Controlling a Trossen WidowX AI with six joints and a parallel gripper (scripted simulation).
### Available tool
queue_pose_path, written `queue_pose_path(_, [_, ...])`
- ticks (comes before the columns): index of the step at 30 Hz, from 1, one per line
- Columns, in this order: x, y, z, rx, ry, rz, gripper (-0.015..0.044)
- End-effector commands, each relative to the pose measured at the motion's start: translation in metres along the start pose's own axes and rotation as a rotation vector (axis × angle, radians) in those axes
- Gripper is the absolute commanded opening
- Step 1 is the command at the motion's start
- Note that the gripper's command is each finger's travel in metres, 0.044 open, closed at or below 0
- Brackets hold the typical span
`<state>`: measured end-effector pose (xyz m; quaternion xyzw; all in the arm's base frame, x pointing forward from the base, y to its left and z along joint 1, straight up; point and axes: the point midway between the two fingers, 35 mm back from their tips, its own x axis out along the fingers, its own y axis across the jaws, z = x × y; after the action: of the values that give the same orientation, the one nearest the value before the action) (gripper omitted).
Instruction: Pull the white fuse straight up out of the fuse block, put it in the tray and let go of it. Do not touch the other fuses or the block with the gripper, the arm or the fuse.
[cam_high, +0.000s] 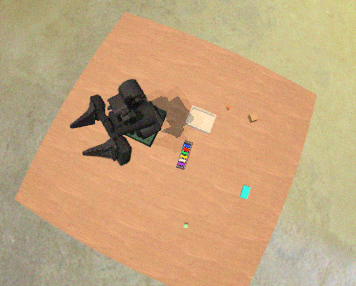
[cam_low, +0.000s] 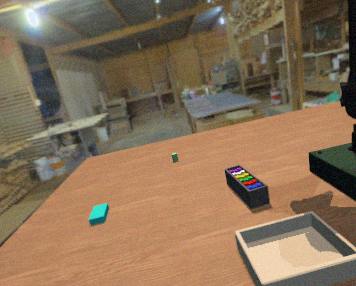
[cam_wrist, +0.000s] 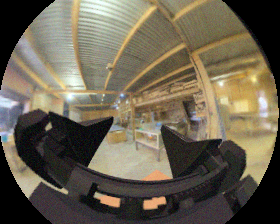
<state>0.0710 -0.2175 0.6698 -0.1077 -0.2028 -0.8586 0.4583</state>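
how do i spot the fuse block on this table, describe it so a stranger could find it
Start at the robot's dark green base and the shallow grey tray beside it. Just in front of the tray lies the fuse block, a small dark oblong box. Unlike the plain cyan block and the other scattered bits, it holds a row of differently coloured fuses.

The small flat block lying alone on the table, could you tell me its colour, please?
Cyan block; it shows best in the exterior view.

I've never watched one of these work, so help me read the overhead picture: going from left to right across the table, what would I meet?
Open gripper → arm's dark base → fuse block → tray → small orange-red bit → cyan block → brown cube.
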Motion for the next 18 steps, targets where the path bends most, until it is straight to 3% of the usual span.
queue_pose_path(1, [0.0,0.002,0.0,-0.005,-0.003,0.005,0.0374])
queue_pose_path(13, [-0.058,0.128,-0.048,-0.309,-0.138,0.432,0.0067])
queue_pose_path(18, [-0.102,0.176,-0.09,-0.428,-0.159,0.666,0.0067])
